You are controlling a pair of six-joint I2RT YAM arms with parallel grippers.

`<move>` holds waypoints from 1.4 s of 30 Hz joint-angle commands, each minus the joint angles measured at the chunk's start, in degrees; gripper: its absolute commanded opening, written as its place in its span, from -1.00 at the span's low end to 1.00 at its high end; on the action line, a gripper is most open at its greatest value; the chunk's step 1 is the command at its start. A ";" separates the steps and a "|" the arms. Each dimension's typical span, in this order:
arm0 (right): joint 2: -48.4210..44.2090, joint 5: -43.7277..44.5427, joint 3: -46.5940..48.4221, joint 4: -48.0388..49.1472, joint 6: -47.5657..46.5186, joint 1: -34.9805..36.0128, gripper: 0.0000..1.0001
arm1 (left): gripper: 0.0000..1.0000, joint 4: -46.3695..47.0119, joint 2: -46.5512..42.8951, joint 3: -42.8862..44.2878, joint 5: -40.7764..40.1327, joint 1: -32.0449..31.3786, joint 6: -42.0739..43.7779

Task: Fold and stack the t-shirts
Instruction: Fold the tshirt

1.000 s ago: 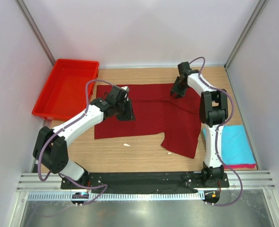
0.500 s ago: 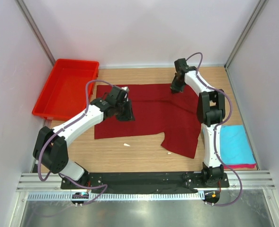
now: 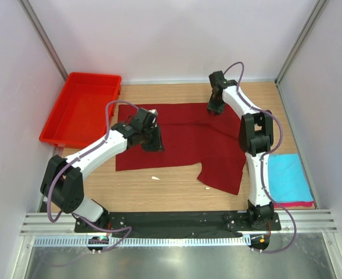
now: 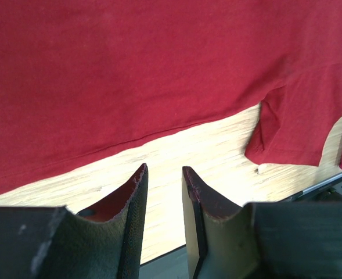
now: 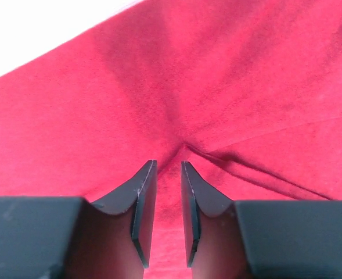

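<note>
Item: shirt [image 3: 182, 142], maroon, spread flat; left claw [image 4: 164, 168] narrow, empty; right claw [image 5: 168, 164] narrow at the shirt's far-edge pucker, grip unclear. Only the right claw works the cloth.

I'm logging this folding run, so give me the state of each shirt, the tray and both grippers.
maroon t-shirt: spread out flat, one sleeve sticking out.
turquoise t-shirt: folded, lying on the pink one.
pink t-shirt: under the turquoise, only an edge showing.
red tray: empty.
left gripper: slightly open, nothing seen held.
right gripper: slightly open at a pucker in the maroon cloth.
</note>
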 commanded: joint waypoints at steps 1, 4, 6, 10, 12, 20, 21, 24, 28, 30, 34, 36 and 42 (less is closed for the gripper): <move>1.37 2.59 2.91 -2.51 0.03 0.24 -0.40 | -0.38 0.38 -0.80 -0.46 0.95 -0.22 0.09; 1.90 2.93 2.30 -2.33 0.12 0.32 -0.35 | -0.38 0.38 -1.07 -0.54 0.95 -0.21 0.27; 2.60 3.11 2.30 -2.68 0.03 0.32 -0.32 | -0.39 0.30 -1.50 -0.72 1.04 -0.22 0.36; 3.57 3.11 2.30 -2.42 -0.14 0.32 -0.32 | -0.39 0.03 -1.95 -1.25 0.60 -0.22 0.71; 3.75 3.55 2.48 -2.25 -0.23 0.32 -0.38 | -0.39 -0.32 -2.21 -1.34 0.51 -0.13 0.80; 0.24 7.33 2.74 -3.47 -1.46 1.90 -0.90 | -0.39 -0.58 -1.60 -0.55 0.15 -0.13 1.24; -0.29 7.94 2.48 -3.56 -1.64 2.17 -0.98 | -0.39 -0.58 -1.42 -0.46 0.42 -0.13 1.24; -2.05 9.43 2.12 -3.92 -1.90 2.87 -0.98 | -0.38 -0.58 -0.89 -0.11 0.51 -0.13 1.32; -3.28 9.88 3.44 -4.09 -2.51 4.01 -0.97 | -0.39 -0.41 -0.54 0.07 0.77 -0.13 1.32; -3.02 9.97 5.28 -4.01 -3.82 4.89 -0.98 | -0.39 -0.32 -0.45 -0.10 1.03 -0.13 1.24; -1.62 8.04 7.22 -1.46 -8.04 6.56 -0.97 | -0.39 -0.14 -0.98 -0.89 0.95 -0.13 1.06; -0.22 8.12 8.36 -0.67 -9.80 7.09 -0.94 | -0.39 -0.14 -1.15 -1.51 0.86 -0.13 0.80; 1.90 7.07 8.45 3.72 -13.94 7.27 -0.90 | -0.39 0.47 -2.21 -3.27 1.21 -0.13 -0.17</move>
